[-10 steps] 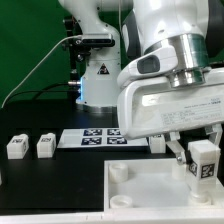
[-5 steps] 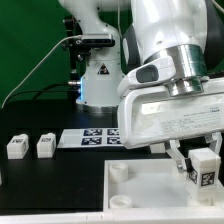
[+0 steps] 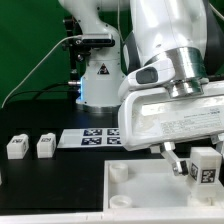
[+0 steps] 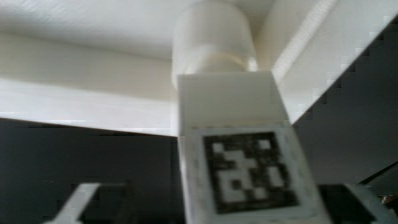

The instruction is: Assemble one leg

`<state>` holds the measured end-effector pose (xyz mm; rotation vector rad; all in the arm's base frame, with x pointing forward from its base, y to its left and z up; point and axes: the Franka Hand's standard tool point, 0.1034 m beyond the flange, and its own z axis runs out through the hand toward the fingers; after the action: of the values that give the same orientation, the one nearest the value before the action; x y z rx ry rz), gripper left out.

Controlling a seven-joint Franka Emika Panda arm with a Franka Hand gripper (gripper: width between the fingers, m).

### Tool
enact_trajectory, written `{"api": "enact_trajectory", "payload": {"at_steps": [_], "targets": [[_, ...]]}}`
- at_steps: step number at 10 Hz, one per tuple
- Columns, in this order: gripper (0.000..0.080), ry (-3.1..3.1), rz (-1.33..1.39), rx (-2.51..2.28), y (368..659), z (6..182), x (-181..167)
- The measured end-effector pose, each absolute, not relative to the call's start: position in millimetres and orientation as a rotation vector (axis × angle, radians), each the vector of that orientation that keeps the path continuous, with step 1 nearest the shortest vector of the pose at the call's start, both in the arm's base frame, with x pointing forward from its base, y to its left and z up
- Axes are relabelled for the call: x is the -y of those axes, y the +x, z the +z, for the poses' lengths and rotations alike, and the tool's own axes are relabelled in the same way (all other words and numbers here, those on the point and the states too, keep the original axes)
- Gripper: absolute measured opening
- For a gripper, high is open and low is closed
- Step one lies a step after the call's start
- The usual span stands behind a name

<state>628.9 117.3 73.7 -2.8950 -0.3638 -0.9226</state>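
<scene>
My gripper (image 3: 199,160) is shut on a leg (image 3: 204,170), a small white oblong block with a black-and-white marker on its face. It holds the leg upright over the right end of the large flat white panel (image 3: 150,185). In the wrist view the leg (image 4: 237,120) runs from between my fingertips (image 4: 79,203) toward the white panel (image 4: 89,85), its marker facing the camera. I cannot tell whether the leg's far end touches the panel. Two more legs (image 3: 15,147) (image 3: 45,146) stand on the table at the exterior view's left.
The marker board (image 3: 92,139) lies behind the panel. A round corner socket (image 3: 119,172) shows at the panel's near left corner. The robot base (image 3: 97,80) stands at the back, with a cable running off toward the exterior view's left.
My gripper has moved slightly down with the leg in it, bringing the leg nearer the panel's right end. The two loose legs have not moved.
</scene>
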Motion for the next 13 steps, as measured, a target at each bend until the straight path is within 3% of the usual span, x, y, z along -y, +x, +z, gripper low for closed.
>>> {"api": "enact_trajectory", "payload": {"at_steps": [1,3,11,13], "targets": [[0.0606,-2.895,-0.923,0.364,628.9,73.7,-117.2],[0.064,-2.895,-0.922,0.364,628.8,73.6,-117.2],[0.0649,-2.908,-0.863,0.337,627.3,70.7,-119.2],[0.0649,-2.926,-0.777,0.314,628.9,92.8,-126.9]]}}
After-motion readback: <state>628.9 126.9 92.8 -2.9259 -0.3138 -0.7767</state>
